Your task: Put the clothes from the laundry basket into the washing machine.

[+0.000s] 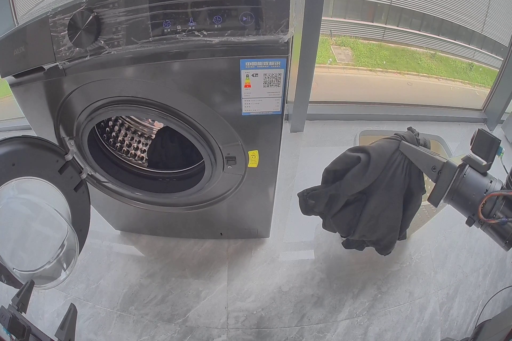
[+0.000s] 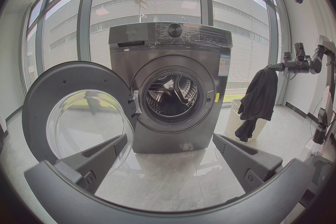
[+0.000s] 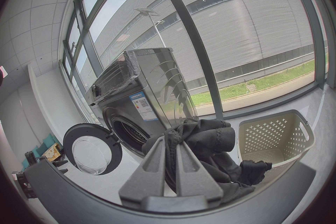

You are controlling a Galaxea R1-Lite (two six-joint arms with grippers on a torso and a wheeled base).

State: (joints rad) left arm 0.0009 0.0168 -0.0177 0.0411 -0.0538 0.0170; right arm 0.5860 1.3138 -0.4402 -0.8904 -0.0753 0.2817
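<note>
My right gripper [image 1: 408, 147] is shut on a black garment [image 1: 368, 193] that hangs in the air above the cream laundry basket [image 1: 440, 147], to the right of the washing machine [image 1: 160, 91]. In the right wrist view the cloth [image 3: 206, 140] is pinched between the fingers [image 3: 190, 165], with the basket [image 3: 276, 133] behind. The machine's round door [image 1: 37, 209] stands swung open to the left, and a dark garment [image 1: 173, 150] lies inside the drum. My left gripper [image 2: 168, 161] is open and low at the front left, facing the machine [image 2: 171, 84].
A grey window post [image 1: 309, 27] stands just right of the machine, with full-height glass behind. The pale tiled floor [image 1: 240, 283] in front of the machine is bare. The open door juts out toward my left gripper [image 1: 45, 313].
</note>
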